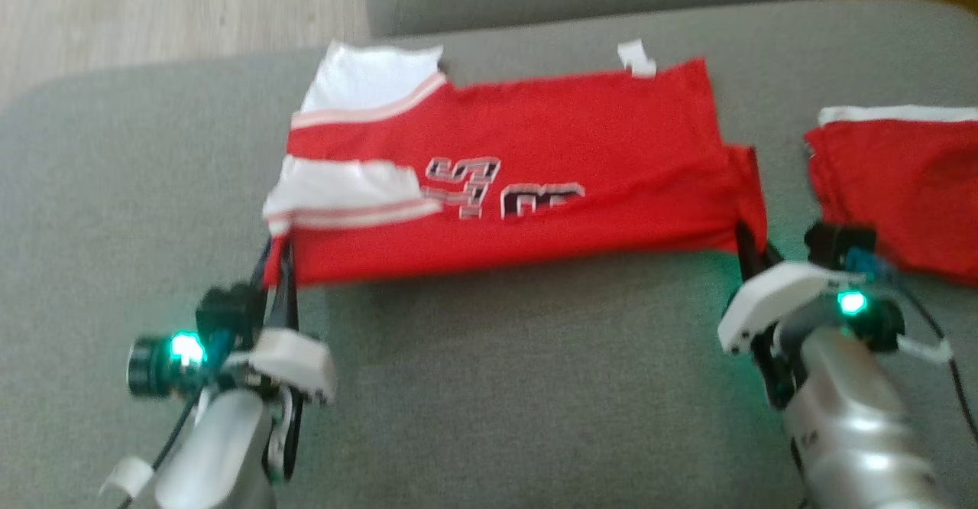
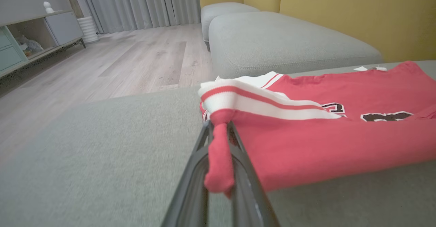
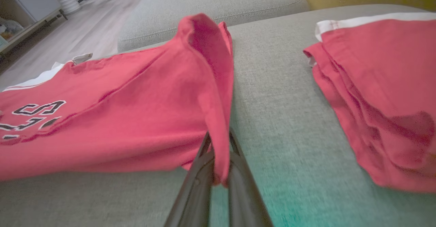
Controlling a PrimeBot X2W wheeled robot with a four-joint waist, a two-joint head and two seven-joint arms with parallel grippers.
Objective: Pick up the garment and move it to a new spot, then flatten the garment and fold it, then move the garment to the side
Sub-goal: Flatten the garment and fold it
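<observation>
Both near corners pinched for a sideways move

Across the middle of the grey cushion [image 1: 497, 356] lies the folded red garment [image 1: 581, 142]; the left fingers [image 2: 192, 172] and right fingers [image 3: 192, 186] are each closed on a near-edge corner, likely so the fold holds together, clear of the second red garment [image 1: 909, 188] at the cushion's right end.

A fold hides part of the lettering [image 1: 500, 192]; the edge cuts off the second red garment [image 1: 901, 188].

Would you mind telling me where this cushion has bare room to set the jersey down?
Bare: the cushion left of the jersey, and the near strip between the left gripper and right gripper. Crowded: the narrow gap between the jersey and the second red garment.
</observation>
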